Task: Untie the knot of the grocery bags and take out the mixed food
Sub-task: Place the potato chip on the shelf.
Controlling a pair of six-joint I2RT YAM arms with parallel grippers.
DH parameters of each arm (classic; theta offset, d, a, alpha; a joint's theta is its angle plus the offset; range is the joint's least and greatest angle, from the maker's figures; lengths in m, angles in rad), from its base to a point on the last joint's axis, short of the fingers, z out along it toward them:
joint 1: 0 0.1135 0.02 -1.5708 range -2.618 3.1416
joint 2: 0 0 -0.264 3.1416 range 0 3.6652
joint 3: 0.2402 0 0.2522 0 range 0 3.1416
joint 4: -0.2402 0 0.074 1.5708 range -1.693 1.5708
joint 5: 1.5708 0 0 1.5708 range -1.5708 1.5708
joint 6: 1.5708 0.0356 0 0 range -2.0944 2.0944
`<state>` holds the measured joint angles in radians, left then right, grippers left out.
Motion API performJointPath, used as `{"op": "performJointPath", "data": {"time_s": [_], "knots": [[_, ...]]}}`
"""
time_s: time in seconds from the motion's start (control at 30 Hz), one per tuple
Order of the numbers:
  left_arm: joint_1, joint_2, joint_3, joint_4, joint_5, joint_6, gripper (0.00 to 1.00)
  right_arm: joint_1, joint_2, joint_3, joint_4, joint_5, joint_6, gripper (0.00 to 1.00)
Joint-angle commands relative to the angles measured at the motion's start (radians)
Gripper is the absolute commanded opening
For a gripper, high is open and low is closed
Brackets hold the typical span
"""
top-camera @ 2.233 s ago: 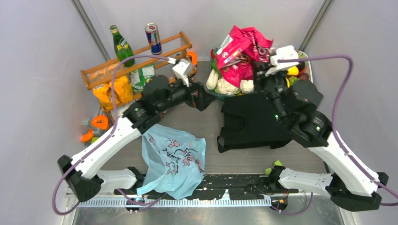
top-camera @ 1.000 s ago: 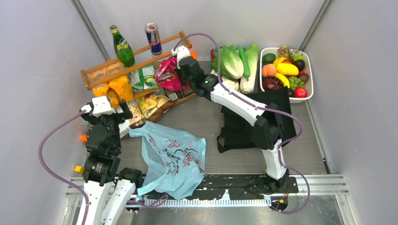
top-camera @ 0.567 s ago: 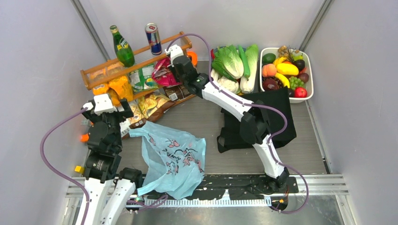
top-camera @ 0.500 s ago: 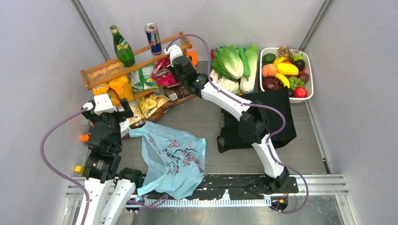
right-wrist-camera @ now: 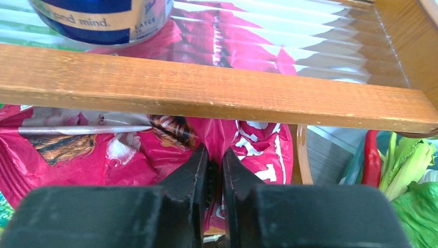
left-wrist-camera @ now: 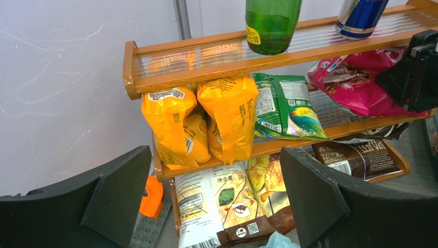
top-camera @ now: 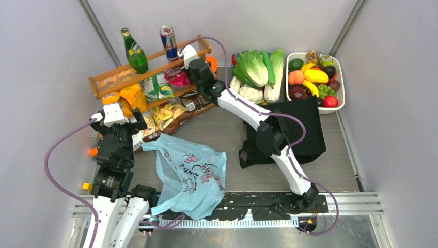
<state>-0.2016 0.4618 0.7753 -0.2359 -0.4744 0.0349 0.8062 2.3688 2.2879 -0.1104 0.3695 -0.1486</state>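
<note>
My right gripper (top-camera: 182, 74) reaches under the wooden rack's top shelf, shut on a shiny pink-red snack packet (top-camera: 177, 78). In the right wrist view my gripper (right-wrist-camera: 214, 155) pinches a fold of that packet (right-wrist-camera: 77, 147), which lies on the lower shelf. My left gripper (top-camera: 135, 124) is open and empty at the left, facing the rack; in its wrist view (left-wrist-camera: 217, 178) crisp packets (left-wrist-camera: 227, 199) lie between the fingers. The light-blue bag (top-camera: 188, 175) lies flat near the front. The black tote (top-camera: 310, 126) lies flat at the right. No knot shows. Cabbage (top-camera: 253, 67), cucumber (top-camera: 267, 59) and leek (top-camera: 277, 62) lie at the back.
The wooden rack (top-camera: 150, 62) holds a green bottle (top-camera: 133, 50) and a can (top-camera: 169, 42) on top, and orange (left-wrist-camera: 227, 119) and green (left-wrist-camera: 284, 106) packets below. A dark brown packet (left-wrist-camera: 356, 157) lies by the rack. A white fruit tray (top-camera: 339, 101) stands back right.
My left arm has pulled back from the table's back to the left side. My right gripper has carried the pink-red packet from above the vegetables leftward into the rack's lower shelf.
</note>
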Motion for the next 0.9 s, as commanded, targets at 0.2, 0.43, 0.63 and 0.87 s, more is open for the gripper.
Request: {"op": "performJointPath", "data": {"time_s": [0.2, 0.43, 0.63, 0.87], "knots": [[0.005, 0.000, 0.007, 0.044, 0.011, -0.004, 1.00, -0.004, -0.067, -0.048, 0.210, 0.010, -0.028, 0.49], [0.005, 0.003, 0.008, 0.043, 0.018, -0.004, 1.00, 0.008, -0.143, -0.186, 0.285, -0.006, -0.047, 0.62], [0.005, 0.005, 0.007, 0.041, 0.045, -0.012, 0.99, 0.053, -0.304, -0.463, 0.480, 0.013, -0.061, 0.86], [0.005, 0.007, 0.013, 0.029, 0.137, -0.027, 1.00, 0.087, -0.530, -0.727, 0.525, 0.007, -0.039, 0.97]]}}
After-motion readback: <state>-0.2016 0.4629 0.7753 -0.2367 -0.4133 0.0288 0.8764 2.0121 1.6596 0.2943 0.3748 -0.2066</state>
